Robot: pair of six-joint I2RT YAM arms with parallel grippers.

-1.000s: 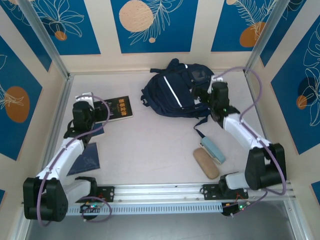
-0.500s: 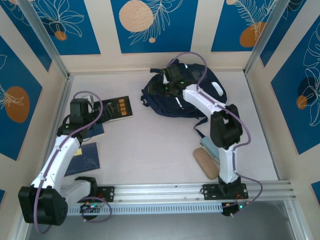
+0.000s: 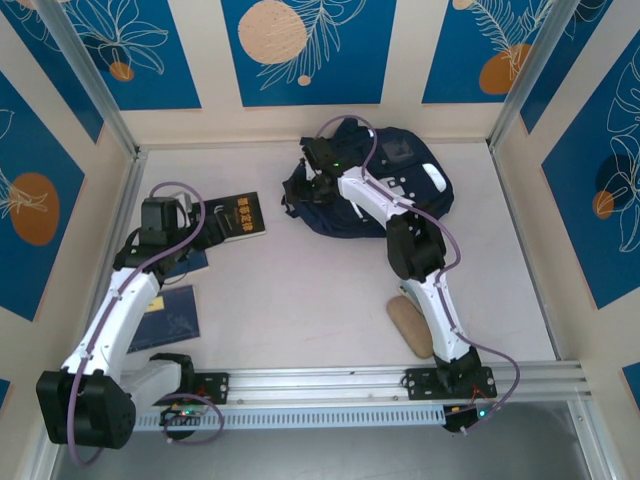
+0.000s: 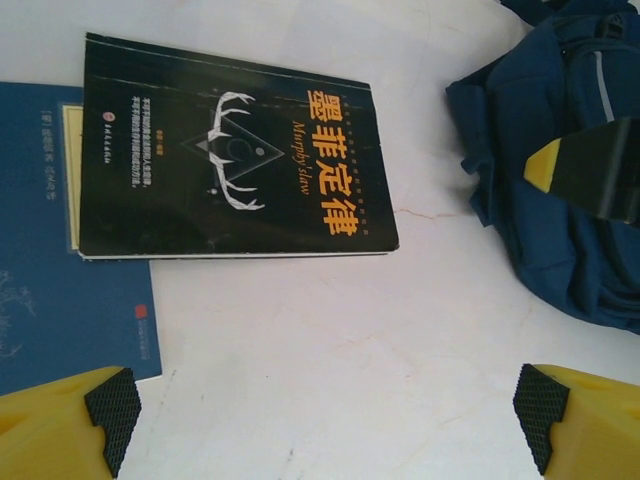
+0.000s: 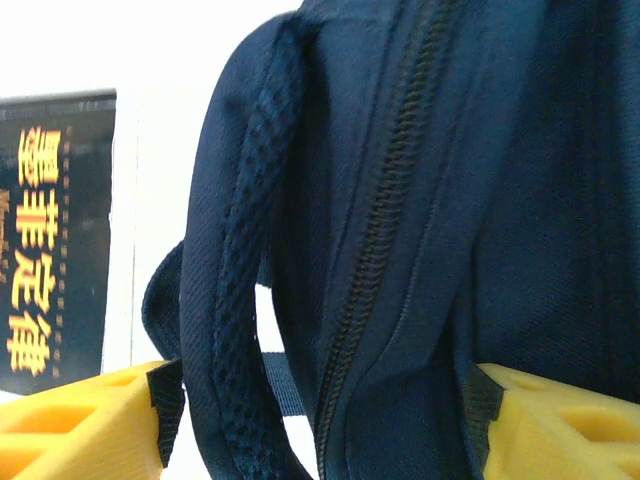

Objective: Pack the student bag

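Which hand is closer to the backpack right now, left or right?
Right. The right hand straddles the student bag's zipper edge, while the left hand hangs over the table to the bag's left, near the black book.

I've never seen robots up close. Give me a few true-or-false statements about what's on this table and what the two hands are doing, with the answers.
1. The black book lies on the table, outside the student bag. True.
2. The left hand is holding the black book. False: its fingers stand wide open over bare table, and the book lies clear of them.
3. The right hand has one finger on either side of a fold of the student bag, beside its zip. True.
4. The tan case lies inside the student bag. False: it lies on the table, close to the right arm's base.
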